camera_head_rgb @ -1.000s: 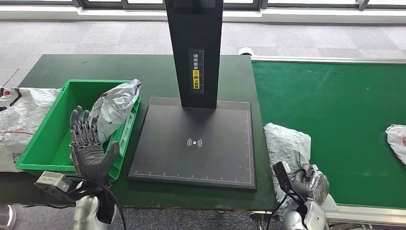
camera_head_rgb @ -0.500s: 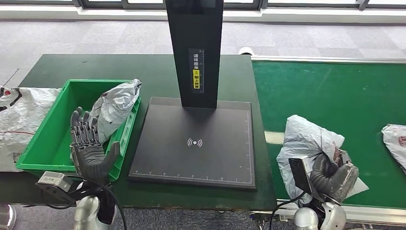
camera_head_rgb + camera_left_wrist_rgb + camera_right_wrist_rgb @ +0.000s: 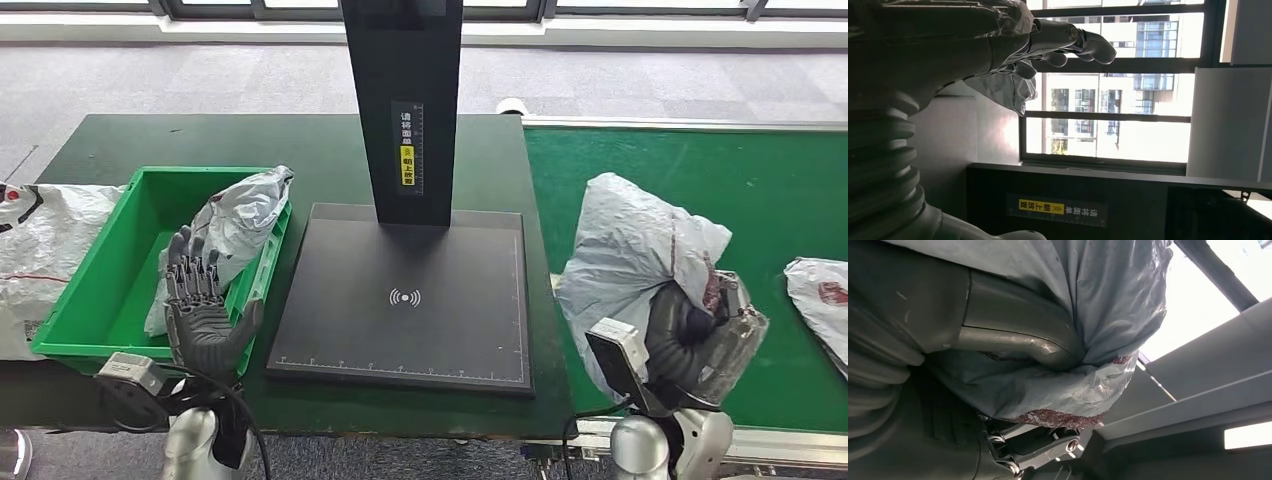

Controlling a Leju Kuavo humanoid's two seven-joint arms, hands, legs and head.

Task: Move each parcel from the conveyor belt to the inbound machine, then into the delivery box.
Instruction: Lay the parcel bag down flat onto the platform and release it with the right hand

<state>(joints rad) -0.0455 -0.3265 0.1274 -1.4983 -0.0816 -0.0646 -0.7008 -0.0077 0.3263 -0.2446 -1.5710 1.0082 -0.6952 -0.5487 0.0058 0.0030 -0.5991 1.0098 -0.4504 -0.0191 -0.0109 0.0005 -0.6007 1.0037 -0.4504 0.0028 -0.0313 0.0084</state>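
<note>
A: What changes at the lower right of the head view?

B: The right hand now grips the grey parcel lifted off the conveyor belt; a second ago it lay low by the belt's edge.

A: So it's picked?

B: I'd say so. Next stop is the inbound machine, centre frame.

A: The left hand?

B: Fingers spread, holding nothing, raised before the delivery box, where another parcel leans.

Grey parcel, green conveyor belt, green box, black machine.
</note>
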